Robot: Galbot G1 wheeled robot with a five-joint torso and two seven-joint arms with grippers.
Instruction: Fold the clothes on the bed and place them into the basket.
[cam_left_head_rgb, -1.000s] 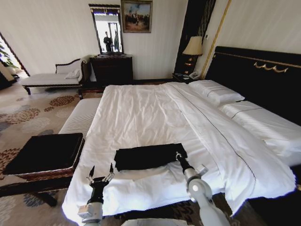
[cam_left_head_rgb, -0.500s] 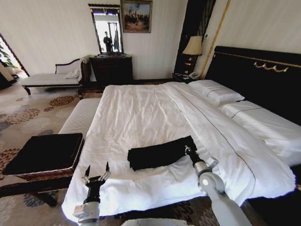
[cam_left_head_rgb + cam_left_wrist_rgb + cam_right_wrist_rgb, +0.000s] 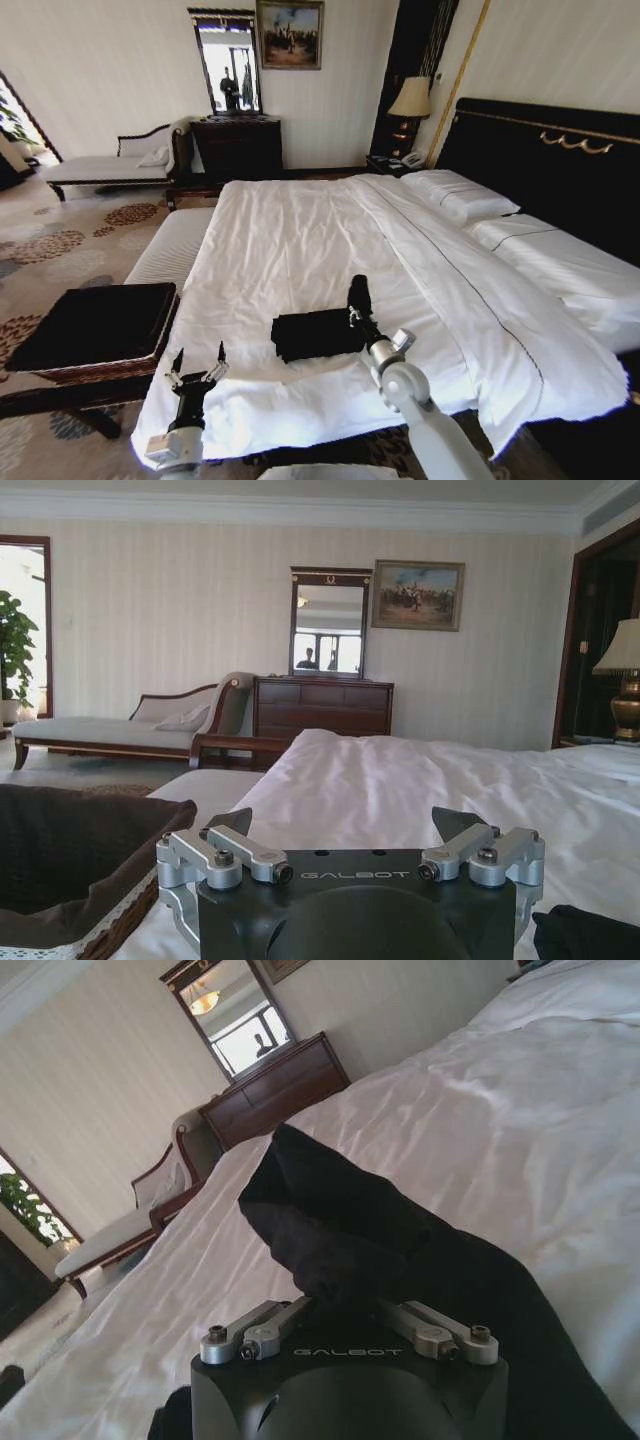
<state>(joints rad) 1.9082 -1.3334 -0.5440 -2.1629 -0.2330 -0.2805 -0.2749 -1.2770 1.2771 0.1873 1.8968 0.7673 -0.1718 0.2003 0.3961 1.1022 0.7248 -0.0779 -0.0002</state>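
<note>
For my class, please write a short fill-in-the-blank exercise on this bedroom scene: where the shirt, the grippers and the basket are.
1. The right gripper is shut on an end of the black T-shirt and holds it ____ the duvet.
2. The left gripper hangs with its fingers ____.
3. The wicker basket stands on the robot's ____ side of the bed.

Missing words: above; open; left

T-shirt (image 3: 312, 333) on bed (image 3: 300, 240) near foot edge, apparently folded; basket (image 3: 95, 330) left of bed's foot corner; chaise (image 3: 100, 165) beyond, by far wall.
</note>
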